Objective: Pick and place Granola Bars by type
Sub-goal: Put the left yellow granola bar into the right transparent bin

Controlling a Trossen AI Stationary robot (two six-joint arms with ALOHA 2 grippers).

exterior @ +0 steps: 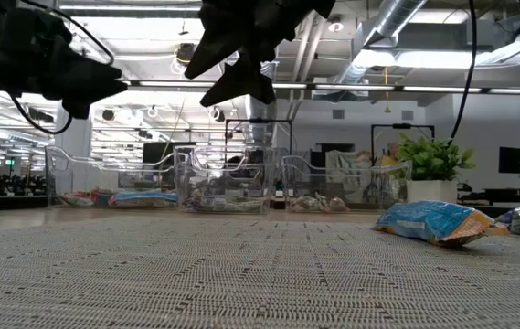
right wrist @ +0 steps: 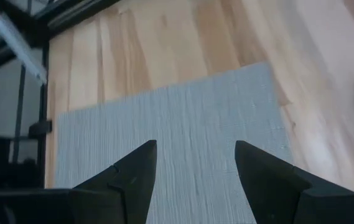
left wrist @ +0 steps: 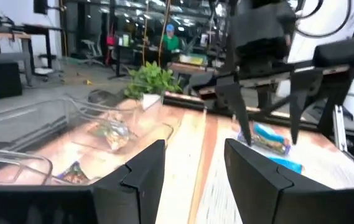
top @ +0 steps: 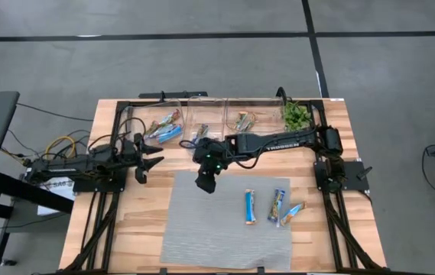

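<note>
Two granola bars lie flat on the right half of the grey mat (top: 225,229): a blue one and a blue-and-yellow one; a blue-and-orange one (top: 292,213) lies across the mat's right edge. In the low view one blue bar (exterior: 433,220) shows. More bars lie in the clear bins along the far edge: left bin (top: 166,128), middle bin (top: 199,134), right bin (top: 244,121). My right gripper (top: 205,182) (right wrist: 195,168) hangs open and empty above the mat's far left part, high in the low view (exterior: 241,68). My left gripper (top: 154,161) (left wrist: 195,162) is open and empty, left of the mat.
A small green plant (top: 296,114) stands at the far edge, right of the bins. Dark frame rails run along the table's left and right sides (top: 339,214). The mat's near and left parts are bare. A person in green (left wrist: 172,38) shows far off in the room.
</note>
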